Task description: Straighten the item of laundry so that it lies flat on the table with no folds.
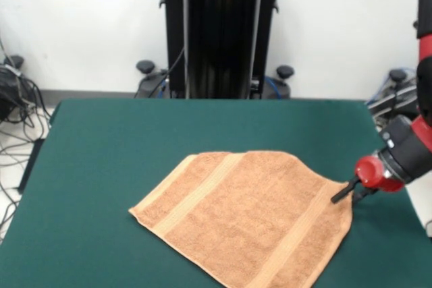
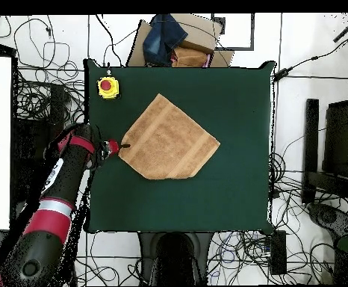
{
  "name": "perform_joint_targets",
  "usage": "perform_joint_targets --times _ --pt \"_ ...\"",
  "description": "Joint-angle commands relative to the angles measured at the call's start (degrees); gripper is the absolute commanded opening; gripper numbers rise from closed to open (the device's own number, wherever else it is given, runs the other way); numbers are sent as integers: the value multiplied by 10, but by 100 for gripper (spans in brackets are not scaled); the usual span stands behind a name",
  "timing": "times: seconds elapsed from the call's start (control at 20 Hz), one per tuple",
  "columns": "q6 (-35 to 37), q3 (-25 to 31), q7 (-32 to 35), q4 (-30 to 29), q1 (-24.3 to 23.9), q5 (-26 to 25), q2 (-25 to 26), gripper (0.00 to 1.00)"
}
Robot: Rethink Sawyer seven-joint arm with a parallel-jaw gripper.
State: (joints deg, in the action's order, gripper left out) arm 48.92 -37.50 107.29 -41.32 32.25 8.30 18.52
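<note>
The orange-tan hand towel lies spread on the dark green surface, turned at an angle to its edges so that it reads as a diamond from overhead. In the front view two woven stripe bands cross it and its nearest corner runs off the bottom of the frame; the upper right corner looks cut off on a slant, as if tucked or folded. The overhead view shows the whole towel within the surface, closer to the edge on the robot arm's side.

The tool sits low at the towel's right-hand corner in the front view, its dark tips at the cloth's edge behind a red wrist. The tips are spread, not closed; whether they are pinching the cloth cannot be told in either view. From overhead the tool meets the towel's left corner, and the red and black arm reaches in across that side.

Only the overhead view shows a yellow box with a red button on a corner of the surface, well apart from the towel, and a cardboard box with dark blue cloth beyond the far edge. Cables cover the floor around.
</note>
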Motion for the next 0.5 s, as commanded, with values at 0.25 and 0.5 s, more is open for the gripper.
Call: perform_joint_targets --times 0.25,0.5 --pt "72 -14 213 -20 -13 4 105 100" --pt "102 -26 235 -4 -15 11 115 100"
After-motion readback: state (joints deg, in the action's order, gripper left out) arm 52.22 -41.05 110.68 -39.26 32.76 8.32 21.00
